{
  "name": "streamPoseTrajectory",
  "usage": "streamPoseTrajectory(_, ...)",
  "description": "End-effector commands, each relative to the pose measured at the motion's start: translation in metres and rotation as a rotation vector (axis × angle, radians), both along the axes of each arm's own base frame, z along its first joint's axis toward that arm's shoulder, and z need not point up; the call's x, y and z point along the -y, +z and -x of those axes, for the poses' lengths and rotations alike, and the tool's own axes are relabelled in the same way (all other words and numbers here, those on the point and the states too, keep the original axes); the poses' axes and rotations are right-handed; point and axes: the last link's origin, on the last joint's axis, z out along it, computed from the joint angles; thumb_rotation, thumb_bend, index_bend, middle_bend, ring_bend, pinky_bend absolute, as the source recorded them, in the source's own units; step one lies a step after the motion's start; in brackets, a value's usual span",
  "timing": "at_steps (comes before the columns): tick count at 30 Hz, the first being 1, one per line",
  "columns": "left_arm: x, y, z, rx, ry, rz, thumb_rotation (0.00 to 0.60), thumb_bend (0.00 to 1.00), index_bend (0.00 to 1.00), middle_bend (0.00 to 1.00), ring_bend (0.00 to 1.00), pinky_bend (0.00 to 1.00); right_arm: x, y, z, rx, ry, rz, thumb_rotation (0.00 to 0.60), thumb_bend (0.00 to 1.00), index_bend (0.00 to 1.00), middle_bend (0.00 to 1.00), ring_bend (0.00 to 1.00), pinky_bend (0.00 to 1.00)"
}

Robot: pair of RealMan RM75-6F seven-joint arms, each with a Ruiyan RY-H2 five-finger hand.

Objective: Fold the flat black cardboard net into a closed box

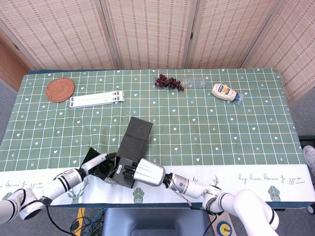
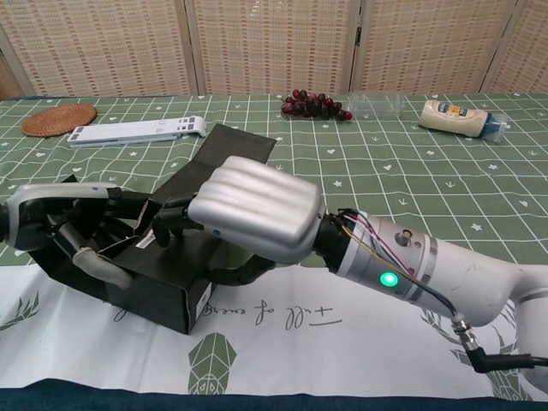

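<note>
One black cardboard box (image 1: 132, 147), one woven coaster (image 1: 60, 89), one white stand (image 1: 96, 100), one grape bunch (image 1: 168, 82), one clear bottle (image 1: 196, 82), one mayonnaise bottle (image 1: 226, 92)

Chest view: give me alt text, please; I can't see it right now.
Both hands work a half-folded black box at the table's near edge: right hand pressing on top, left hand gripping its left end. Behind lie grapes and a coaster.

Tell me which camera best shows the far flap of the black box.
Head view: the far flap lies fully visible beyond the right hand, angled toward the grapes. In the chest view it is foreshortened, much of its surface showing behind that hand.
</note>
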Motion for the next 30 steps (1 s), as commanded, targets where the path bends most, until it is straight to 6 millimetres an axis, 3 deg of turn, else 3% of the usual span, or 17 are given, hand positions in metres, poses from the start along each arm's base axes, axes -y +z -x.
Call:
streamPoseTrajectory(1, -0.0001, -0.0001, 0.0004, 0.000, 0.000, 0.000, 0.600, 0.10, 0.19, 0.18, 0.54, 0.85, -0.0001, 0.0004, 0.0004, -0.012, 0.004, -0.003, 0.600, 0.33, 0.36, 0.40, 0.65, 0.87)
streamPoseTrajectory(14, 0.0007, -0.0027, -0.0023, 0.015, -0.009, 0.001, 0.600, 0.10, 0.17, 0.18, 0.54, 0.85, 0.0004, 0.0040, -0.0024, -0.044, 0.014, -0.013, 0.600, 0.45, 0.36, 0.41, 0.66, 0.87)
streamPoseTrajectory(30, 0.0000, -0.0032, -0.0023, 0.006, -0.006, 0.016, 0.600, 0.10, 0.15, 0.15, 0.52, 0.85, 0.0029, 0.0040, -0.0047, -0.135, 0.044, -0.034, 0.600, 0.48, 0.36, 0.41, 0.66, 0.87)
